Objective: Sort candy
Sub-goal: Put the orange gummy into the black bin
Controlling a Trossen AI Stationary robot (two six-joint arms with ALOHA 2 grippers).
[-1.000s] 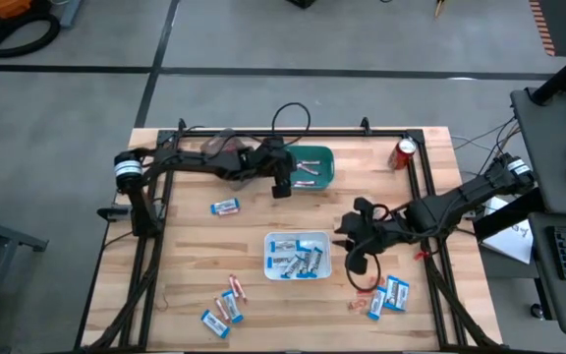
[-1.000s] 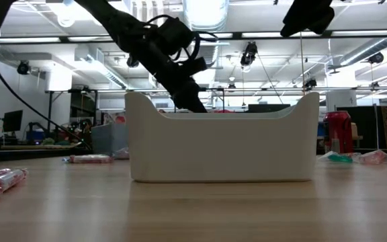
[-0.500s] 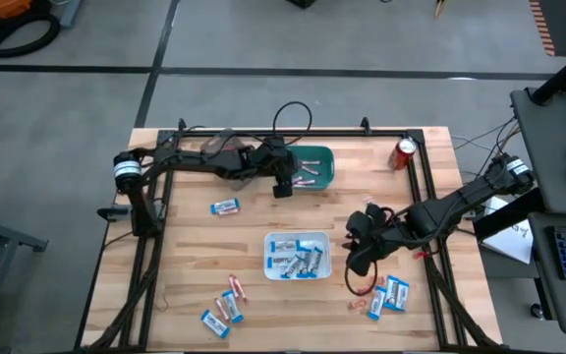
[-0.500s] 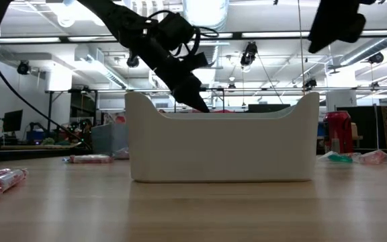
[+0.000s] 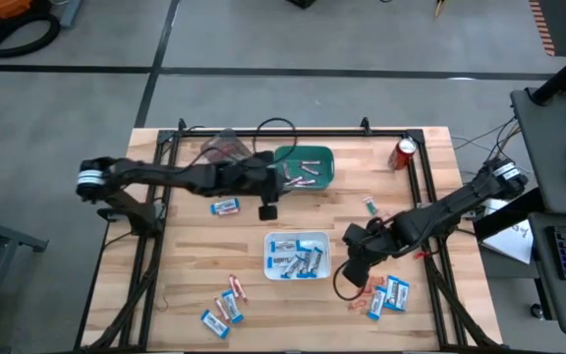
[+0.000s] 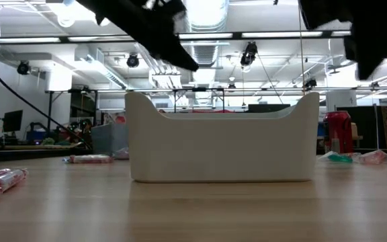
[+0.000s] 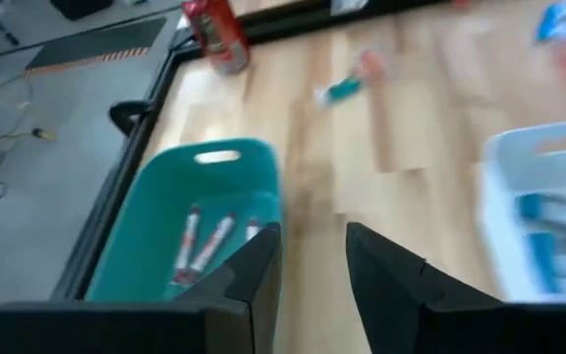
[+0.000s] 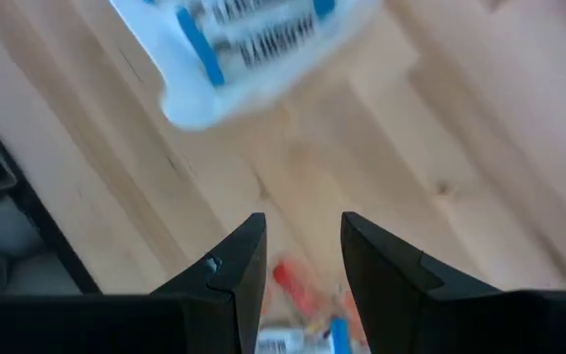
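Pale planked wooden table [image 5: 195,265], glossy rectangular candy [image 5: 226,206], smooth white bin [image 5: 299,255].

High overhead; low table-level; both share white bin [image 5: 298,255].

left arm: stretched from the table's left edge toward centre | left gripper [image 5: 266,209]: empty, fingers parted (narrow gap, per wrist view) | right arm: angled in from the right edge | right gripper [image 5: 343,283]: lowered, empty, fingers apart
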